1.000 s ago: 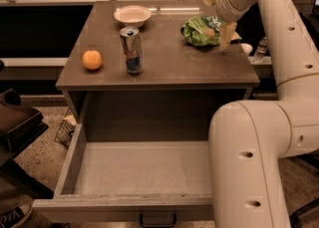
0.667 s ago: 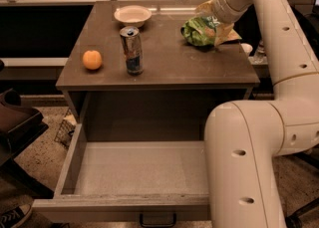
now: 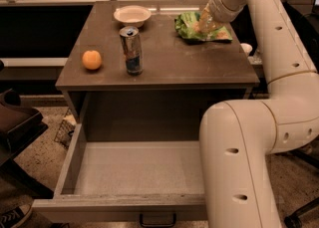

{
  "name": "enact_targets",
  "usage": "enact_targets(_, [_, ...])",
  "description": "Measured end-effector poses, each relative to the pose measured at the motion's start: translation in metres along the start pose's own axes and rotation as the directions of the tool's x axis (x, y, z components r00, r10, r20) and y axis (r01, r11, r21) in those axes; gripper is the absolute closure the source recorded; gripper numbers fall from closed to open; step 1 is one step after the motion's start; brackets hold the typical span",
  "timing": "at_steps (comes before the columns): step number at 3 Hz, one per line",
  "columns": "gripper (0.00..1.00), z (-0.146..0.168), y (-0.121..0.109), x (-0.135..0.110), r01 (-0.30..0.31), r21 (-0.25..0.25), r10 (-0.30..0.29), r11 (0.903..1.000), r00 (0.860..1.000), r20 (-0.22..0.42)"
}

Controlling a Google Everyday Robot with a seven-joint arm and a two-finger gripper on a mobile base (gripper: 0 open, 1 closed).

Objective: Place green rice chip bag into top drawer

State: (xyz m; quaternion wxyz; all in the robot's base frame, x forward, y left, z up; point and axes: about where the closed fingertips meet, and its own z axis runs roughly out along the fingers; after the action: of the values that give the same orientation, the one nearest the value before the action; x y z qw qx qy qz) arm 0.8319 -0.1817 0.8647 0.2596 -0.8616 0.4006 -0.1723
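The green rice chip bag (image 3: 188, 26) lies on the back right of the brown cabinet top (image 3: 164, 60). My gripper (image 3: 206, 23) is down on the bag's right half, reaching in from the upper right, and it covers part of the bag. The top drawer (image 3: 94, 170) is pulled fully open below the cabinet top. Its flat grey floor is bare, and its small dark handle (image 3: 157, 220) shows at the front edge. My arm's large white elbow (image 3: 239, 162) hides the drawer's right side.
On the cabinet top stand a silver and blue can (image 3: 131, 50), an orange (image 3: 91, 59) to its left, and a white bowl (image 3: 132, 15) at the back. A dark chair (image 3: 15, 122) is on the floor at the left. A railing runs behind.
My gripper has come down and slightly left, from just above the bag onto it. The bag now looks flatter. Nothing else has moved.
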Motion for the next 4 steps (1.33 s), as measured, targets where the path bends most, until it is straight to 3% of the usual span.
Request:
enact_targets(1, [1.00, 0.004, 0.000, -0.001, 0.000, -0.001, 0.000, 1.0000, 1.000, 0.003])
enact_targets(2, [0.84, 0.009, 0.000, -0.002, 0.000, -0.003, 0.000, 1.0000, 1.000, 0.006])
enact_targets(4, [0.38, 0.018, 0.001, -0.004, 0.001, -0.007, -0.001, 1.0000, 1.000, 0.014])
